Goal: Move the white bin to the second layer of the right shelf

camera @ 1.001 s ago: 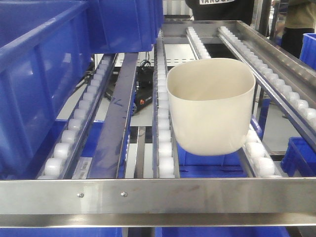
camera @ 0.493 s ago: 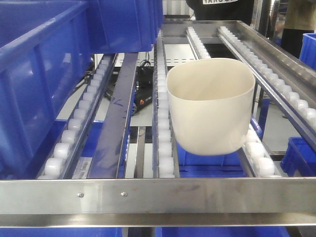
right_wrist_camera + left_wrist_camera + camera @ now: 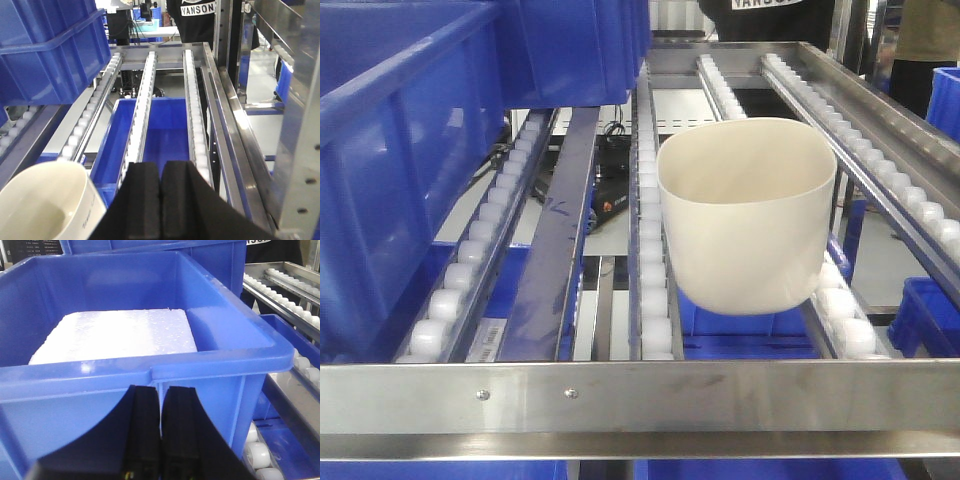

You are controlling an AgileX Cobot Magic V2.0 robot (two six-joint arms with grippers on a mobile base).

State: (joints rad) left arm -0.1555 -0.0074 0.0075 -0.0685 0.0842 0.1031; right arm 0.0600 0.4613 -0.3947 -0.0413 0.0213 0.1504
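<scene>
The white bin (image 3: 745, 215) sits upright on the roller rails of the right shelf second layer (image 3: 650, 250), behind the flat steel front bar (image 3: 640, 398); in the right wrist view its rim shows at lower left, just beside and below the right gripper (image 3: 160, 200), whose pads are pressed together on nothing. The left gripper (image 3: 160, 432) is likewise closed and empty, facing a blue crate (image 3: 150, 365) with a white foam slab (image 3: 117, 335) inside.

The bin looks light, stiff and thin-walled, glossy enough to slip — a pinch over the rim, one finger inside, seems the surest hold; the tapered, rounded base may let it rock or roll along the rails.

Hidden: the bin's underside contact with the rollers, its far wall, and both arms in the front view — neither appears there.
</scene>
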